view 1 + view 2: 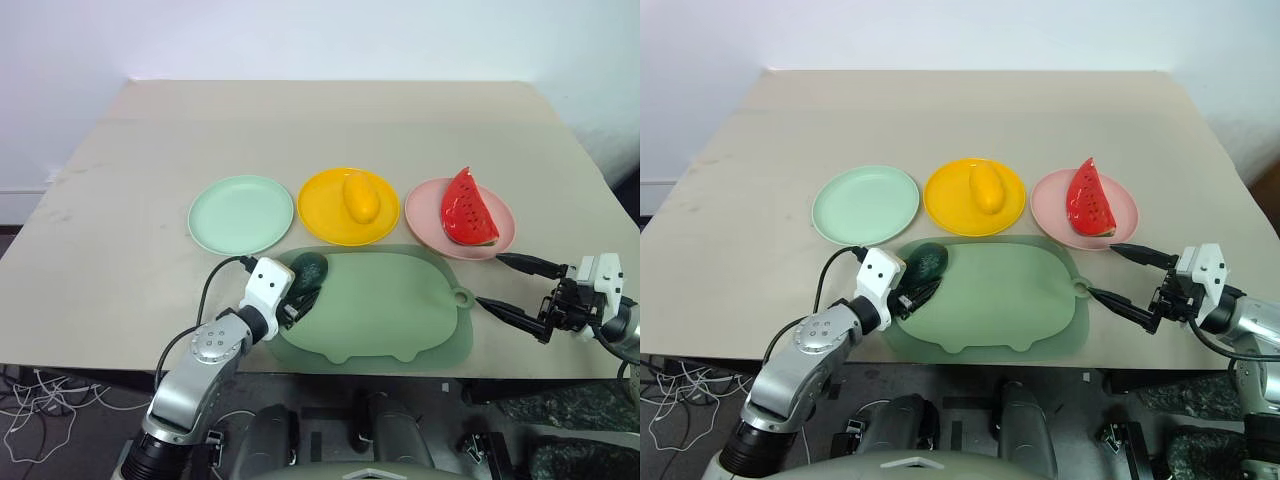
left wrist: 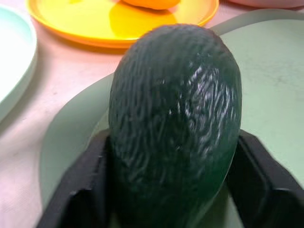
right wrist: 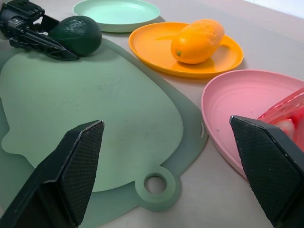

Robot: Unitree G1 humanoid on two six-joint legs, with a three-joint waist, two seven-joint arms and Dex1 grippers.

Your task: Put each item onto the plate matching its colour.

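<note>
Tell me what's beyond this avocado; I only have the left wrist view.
Observer: The left gripper is shut on the avocado, which sits at the green pig-shaped mat's corner.
Operator: Report the plates.
Observer: The mint plate is bare; the mango lies on the yellow plate, the watermelon wedge on the pink plate.
Operator: Give me the other arm.
Observer: The right gripper is open near the mat's ring tab, holding nothing.
</note>
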